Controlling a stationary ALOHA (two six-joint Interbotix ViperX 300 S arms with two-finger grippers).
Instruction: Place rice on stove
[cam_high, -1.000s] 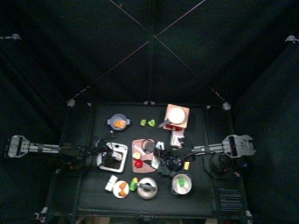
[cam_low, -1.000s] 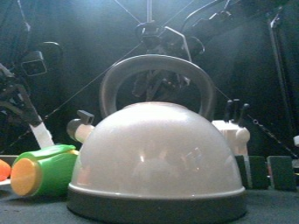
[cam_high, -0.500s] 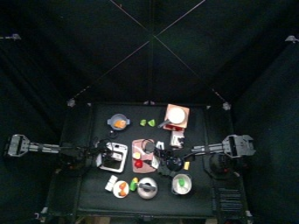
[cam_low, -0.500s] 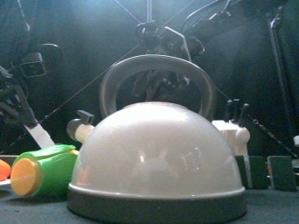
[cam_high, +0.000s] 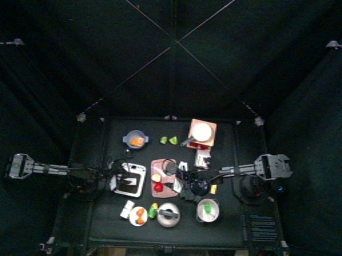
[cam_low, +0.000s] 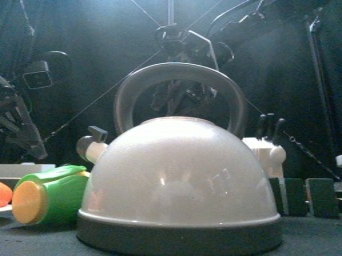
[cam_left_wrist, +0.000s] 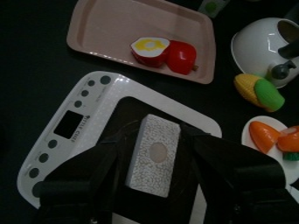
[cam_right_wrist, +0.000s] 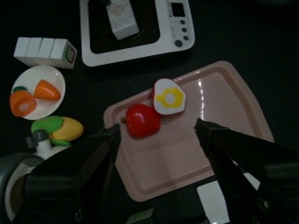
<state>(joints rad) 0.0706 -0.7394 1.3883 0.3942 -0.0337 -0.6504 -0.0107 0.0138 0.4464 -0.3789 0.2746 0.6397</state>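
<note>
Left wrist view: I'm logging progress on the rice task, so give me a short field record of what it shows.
rice: grey speckled block lying flat on the stove's black plate
stove: white, with a row of round buttons
left gripper: open, fingers either side of the rice
tray: pink, holding two halves of a red apple

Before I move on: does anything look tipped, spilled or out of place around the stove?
Nothing stands out. The rice block lies flat on the stove's dark cooktop, between the open left gripper's jaws. The two apple halves sit on the pink tray; nothing spilled.
</note>
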